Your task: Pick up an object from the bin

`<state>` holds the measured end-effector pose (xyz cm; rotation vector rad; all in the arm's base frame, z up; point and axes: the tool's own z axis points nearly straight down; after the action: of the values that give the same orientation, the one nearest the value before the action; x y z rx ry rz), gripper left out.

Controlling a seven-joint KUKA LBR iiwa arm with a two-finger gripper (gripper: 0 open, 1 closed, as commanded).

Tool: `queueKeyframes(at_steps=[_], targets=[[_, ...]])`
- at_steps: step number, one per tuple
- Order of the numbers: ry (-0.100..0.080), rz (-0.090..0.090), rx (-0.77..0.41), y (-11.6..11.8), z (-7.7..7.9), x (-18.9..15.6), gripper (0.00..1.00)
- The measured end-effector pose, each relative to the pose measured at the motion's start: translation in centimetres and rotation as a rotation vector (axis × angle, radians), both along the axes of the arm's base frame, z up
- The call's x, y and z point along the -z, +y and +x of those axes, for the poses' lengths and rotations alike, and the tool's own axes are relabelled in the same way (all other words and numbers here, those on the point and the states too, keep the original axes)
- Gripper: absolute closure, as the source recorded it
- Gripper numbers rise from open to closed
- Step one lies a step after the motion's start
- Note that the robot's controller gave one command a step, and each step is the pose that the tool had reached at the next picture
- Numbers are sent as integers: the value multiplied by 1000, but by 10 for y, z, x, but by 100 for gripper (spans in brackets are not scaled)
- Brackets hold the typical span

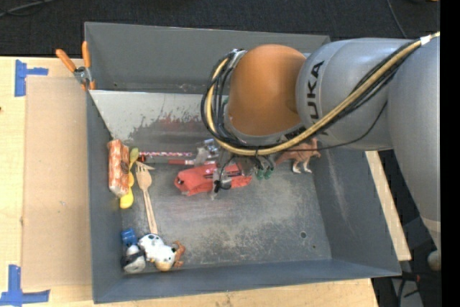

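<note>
**Orange wrist cover (262, 90) hangs above the red toy (190, 182) at mid-frame**

Closest to your view are that cover and the grey arm (359, 97) behind it. They reach in from the right and hide much of the upper-right part of the bin (316, 226). Below the cover's lower-left edge, the gripper (218, 178) sits low over the right half of the red toy. The toy lies on the bin floor just left of the frame's centre. You cannot tell from this angle whether the gripper is spread, closed or clamped on anything, so treat the toy as not yet secured.

Expect the toy to be light and stiff, probably moulded plastic, with a smooth skin that may slip under a shallow pinch. Your best hold is likely across its narrow width near the middle, where the body looks thickest. The left end seems to offer less to bite on.

The toy is bright red, elongated and lumpy in outline, lying lengthwise from left to right. It may be a small vehicle, but finer detail is too small to tell. Just above it lies a red-and-white striped stick (169, 154), near enough that a closing grip might catch it. A green piece (264, 170) and a brown toy animal (303, 156) lie to the toy's right, at the arm's lower edge.
</note>
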<state>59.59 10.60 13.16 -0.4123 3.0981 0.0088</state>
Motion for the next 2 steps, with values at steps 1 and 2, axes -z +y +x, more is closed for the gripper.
queueKeyframes(at_steps=[1, 2], targets=[[7, -2, -141, -32, -20, 46, 100], [13, -1, -109, -19, -13, -1, 100]])
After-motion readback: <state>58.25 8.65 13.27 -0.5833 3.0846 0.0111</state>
